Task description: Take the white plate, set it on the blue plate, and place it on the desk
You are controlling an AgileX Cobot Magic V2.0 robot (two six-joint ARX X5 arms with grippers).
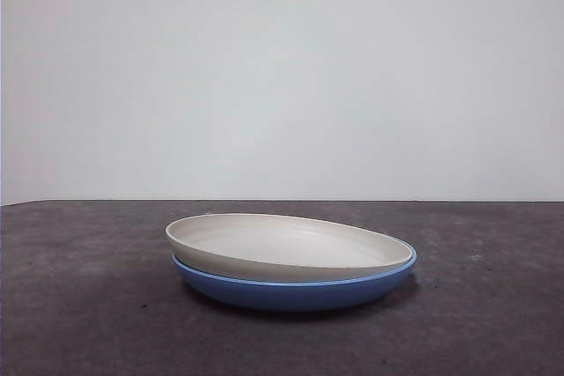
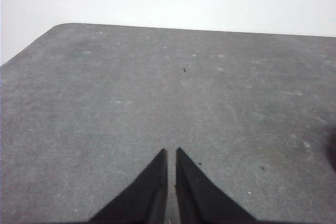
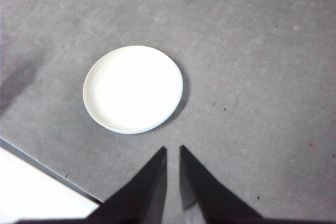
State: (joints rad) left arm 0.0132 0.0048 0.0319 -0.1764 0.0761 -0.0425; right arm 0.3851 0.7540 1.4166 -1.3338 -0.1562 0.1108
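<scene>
Fingers (image 3: pixel 157 174) of the right gripper (image 3: pixel 171 153) nearly meet, empty, high above the white plate (image 1: pixel 291 246); left gripper (image 2: pixel 171 156) likewise closed over bare desk (image 1: pixel 79 305). White plate sits tilted inside the blue plate (image 1: pixel 295 292), on the desk.

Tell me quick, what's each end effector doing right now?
Left end effector: closed, holding nothing, above the bare desk.
Right end effector: closed, holding nothing, above the desk near the white plate.
</scene>
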